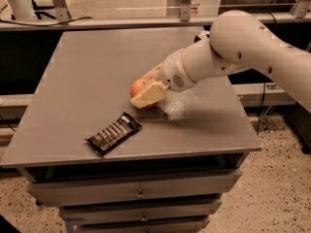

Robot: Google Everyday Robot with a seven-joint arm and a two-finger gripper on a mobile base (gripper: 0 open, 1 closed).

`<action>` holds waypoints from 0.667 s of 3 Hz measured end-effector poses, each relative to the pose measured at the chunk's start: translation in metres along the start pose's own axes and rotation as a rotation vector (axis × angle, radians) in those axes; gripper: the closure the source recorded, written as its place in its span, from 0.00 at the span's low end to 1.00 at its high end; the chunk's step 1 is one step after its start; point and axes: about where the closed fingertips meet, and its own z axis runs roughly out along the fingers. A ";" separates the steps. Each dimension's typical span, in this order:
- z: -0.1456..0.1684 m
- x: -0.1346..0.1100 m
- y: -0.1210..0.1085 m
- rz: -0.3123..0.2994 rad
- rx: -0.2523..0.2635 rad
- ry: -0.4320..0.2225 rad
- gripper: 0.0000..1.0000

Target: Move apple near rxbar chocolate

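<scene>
We see a gray table [87, 72] with drawers [97, 195] below it, the gripper [146, 95] low over its middle. Speckled floor [272, 188] lies to the right.

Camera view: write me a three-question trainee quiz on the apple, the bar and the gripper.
1. Fill in: the rxbar chocolate lies near the table's ____ edge, the one closest to the camera.
2. Choose: the apple is A) held in the gripper over the table's middle; B) lying loose at the table's back edge; C) resting on the bar.
3. True or false: the apple touches the rxbar chocolate.
Key: 1 front; 2 A; 3 false.
</scene>
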 end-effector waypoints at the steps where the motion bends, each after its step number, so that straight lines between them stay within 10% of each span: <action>1: -0.008 0.018 0.018 0.001 -0.014 0.004 1.00; 2: -0.014 0.023 0.028 -0.015 -0.031 -0.003 1.00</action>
